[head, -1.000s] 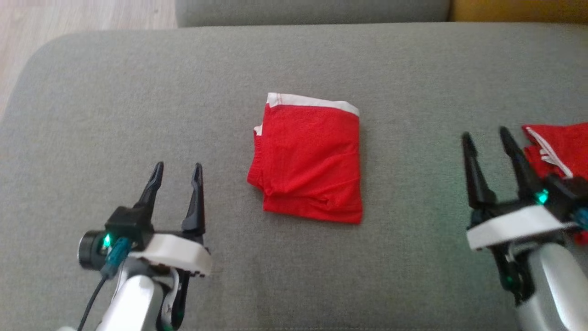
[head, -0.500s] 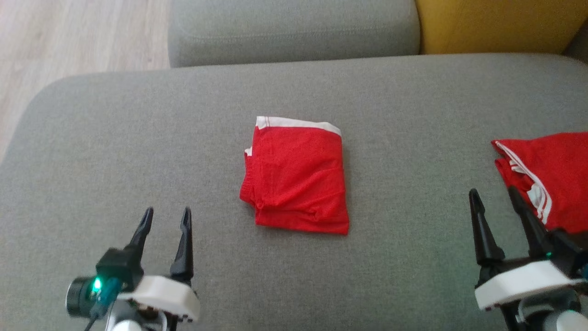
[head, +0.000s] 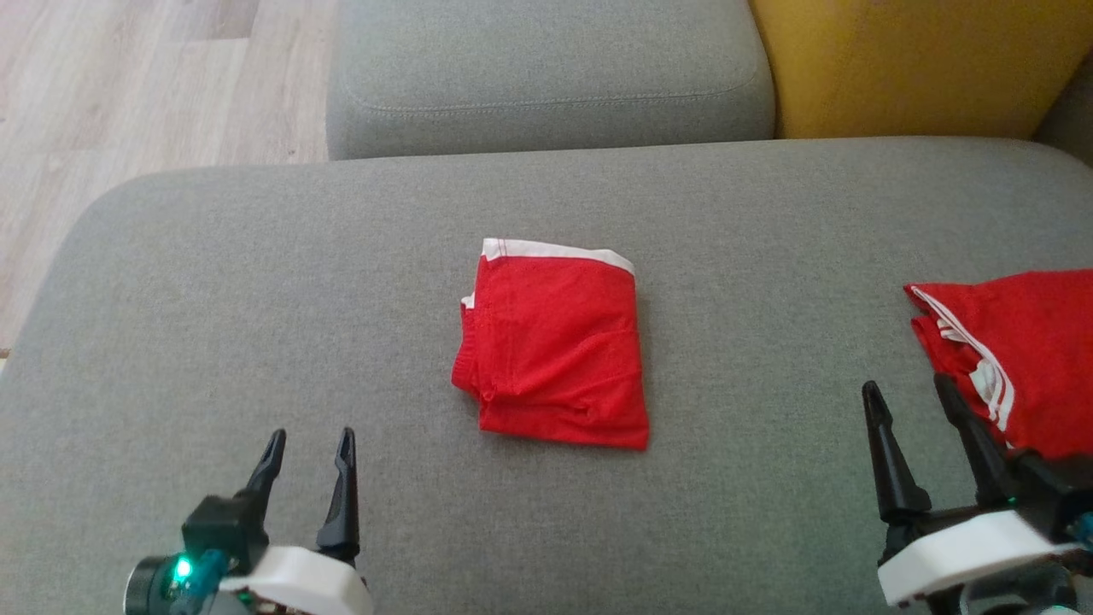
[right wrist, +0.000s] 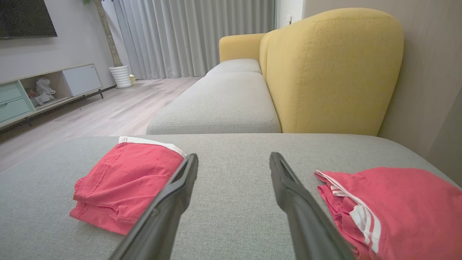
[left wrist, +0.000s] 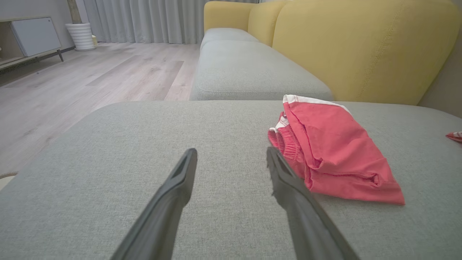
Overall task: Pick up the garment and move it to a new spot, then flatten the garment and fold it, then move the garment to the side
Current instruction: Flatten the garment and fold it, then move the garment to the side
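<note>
Looking down from the head camera, I see the folded garment (head: 553, 346), red with a white band along its far edge. It lies flat near the middle of the grey cushion (head: 256, 299), well apart from both grippers. The left gripper (head: 310, 436) sits at the lower left with its fingers spread wide and nothing between them. The right gripper (head: 905, 386) at the lower right is just as wide and empty. Its outer finger is just beside a second red garment (head: 1016, 359) with white stripes, and I cannot tell whether they touch.

The wrist cameras give me the room. The left one shows the folded garment's layered edge side-on, just right of its right finger. The right one adds grey curtains (right wrist: 187, 36), a white planter (right wrist: 121, 76), a low cabinet (right wrist: 43, 90) and a dark screen (right wrist: 25, 18) on the wall. The head view gives the layout from above, with the wood floor (head: 128, 77) at the upper left.

My count is two red garments, two grippers and four dark fingers. There is also a second grey seat (head: 546, 77) beyond the cushion, next to a yellow backrest (head: 905, 60).
</note>
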### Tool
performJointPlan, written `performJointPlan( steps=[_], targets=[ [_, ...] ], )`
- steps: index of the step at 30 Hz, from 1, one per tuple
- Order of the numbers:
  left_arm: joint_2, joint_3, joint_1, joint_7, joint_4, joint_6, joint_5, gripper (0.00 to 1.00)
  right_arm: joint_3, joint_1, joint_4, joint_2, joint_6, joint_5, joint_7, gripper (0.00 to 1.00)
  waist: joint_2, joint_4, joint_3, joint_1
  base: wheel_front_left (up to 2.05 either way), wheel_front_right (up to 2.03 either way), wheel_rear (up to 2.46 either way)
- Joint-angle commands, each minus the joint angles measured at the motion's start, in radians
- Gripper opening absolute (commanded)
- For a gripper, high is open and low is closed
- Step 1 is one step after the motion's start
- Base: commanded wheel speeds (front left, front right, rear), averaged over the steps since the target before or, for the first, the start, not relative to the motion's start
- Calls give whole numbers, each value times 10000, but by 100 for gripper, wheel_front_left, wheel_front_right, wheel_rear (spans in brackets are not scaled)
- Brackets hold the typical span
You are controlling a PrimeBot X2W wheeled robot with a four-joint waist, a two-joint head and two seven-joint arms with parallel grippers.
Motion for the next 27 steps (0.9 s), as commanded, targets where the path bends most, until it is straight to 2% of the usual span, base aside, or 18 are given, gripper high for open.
performJointPlan(
  steps=[1,20,27],
  targets=[
    [200,360,-354,-27,-377,88,-28,100,221,-246,-423,-86,65,-25,12,100,0,-4,-9,0,0,0,0],
    [224,372,-422,-134,-367,215,-151,100,202,-349,-397,-67,65,95,-11,100,0,-61,-2,0,0,0,0],
    [141,212,-688,-172,-447,175,-126,100,181,-519,-184,-39,65,164,-59,100,0,155,189,0,0,0,0]
  ],
)
